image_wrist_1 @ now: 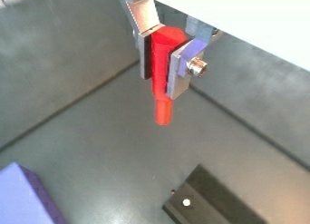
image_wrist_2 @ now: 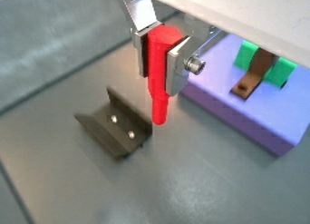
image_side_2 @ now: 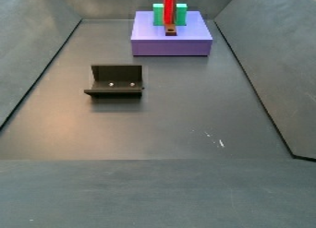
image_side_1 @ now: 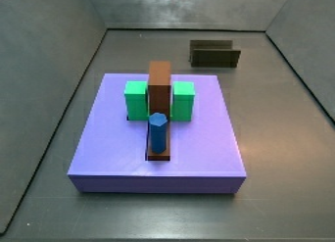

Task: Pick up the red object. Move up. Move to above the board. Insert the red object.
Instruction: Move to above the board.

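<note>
My gripper [image_wrist_1: 164, 69] is shut on the red object [image_wrist_1: 162, 92], a thin bright red rod that hangs upright between the silver fingers [image_wrist_1: 186, 72], well above the grey floor. Both wrist views show this grip [image_wrist_2: 161, 69]. The red object's lower end [image_wrist_2: 158, 105] hangs over the floor between the fixture and the near edge of the lavender board [image_wrist_2: 242, 114]. The board [image_side_1: 197, 138] carries a brown central strip [image_side_1: 160, 84], two green blocks [image_side_1: 136, 99] and a blue peg [image_side_1: 157, 130]. In a side view the red object [image_side_2: 169, 12] shows at the top edge; the gripper itself is out of frame there.
The dark fixture [image_wrist_2: 115, 128] stands on the floor beside the board, also seen in the side views [image_side_1: 216, 54] [image_side_2: 117, 81]. Grey walls enclose the floor [image_side_2: 161, 121] on all sides. A board corner [image_wrist_1: 18, 196] shows in a wrist view.
</note>
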You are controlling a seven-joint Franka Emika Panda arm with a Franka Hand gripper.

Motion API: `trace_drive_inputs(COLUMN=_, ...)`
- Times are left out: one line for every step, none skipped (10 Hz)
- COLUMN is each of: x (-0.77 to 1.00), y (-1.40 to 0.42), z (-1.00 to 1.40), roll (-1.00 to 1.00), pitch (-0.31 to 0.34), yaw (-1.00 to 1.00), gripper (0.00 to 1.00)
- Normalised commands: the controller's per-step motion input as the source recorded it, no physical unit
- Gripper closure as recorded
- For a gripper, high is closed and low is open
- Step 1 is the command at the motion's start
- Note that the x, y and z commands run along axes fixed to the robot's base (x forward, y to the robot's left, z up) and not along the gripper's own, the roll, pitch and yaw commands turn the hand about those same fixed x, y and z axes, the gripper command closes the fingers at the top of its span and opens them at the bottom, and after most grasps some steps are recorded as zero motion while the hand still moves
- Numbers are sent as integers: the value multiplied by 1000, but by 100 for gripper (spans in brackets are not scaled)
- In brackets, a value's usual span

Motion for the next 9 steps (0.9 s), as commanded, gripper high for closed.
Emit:
trace_drive_inputs(x=30, y=2, z=798, roll=16, pitch=87, yaw=5, gripper=100)
trace_drive_inputs(x=31, y=4, z=275, roll=16, pitch=66, yaw=6, gripper=100)
trace_drive_inputs(x=-109, y=-1400, z=204, roll=155, pitch=360, yaw=-144, gripper=100)
trace_drive_inputs(x=-112, y=-1400, z=202, roll=161, pitch=348, yaw=-126, gripper=100)
trace_drive_inputs(x=-108, y=-1400, z=215, roll=150, pitch=241, yaw=-50, gripper=100)
trace_drive_inputs(x=-96, y=-1400, z=212, roll=61, pitch=178, yaw=-15, gripper=100)
trace_drive_inputs(x=-92, y=-1400, z=216, roll=37, pitch=136, yaw=-7, gripper=100)
trace_drive_inputs(x=-84, y=-1400, z=224, roll=22, pitch=107, yaw=5, gripper=100)
trace_drive_inputs(x=-64, y=-1400, z=228, roll=9, pitch=95, yaw=6, gripper=100)
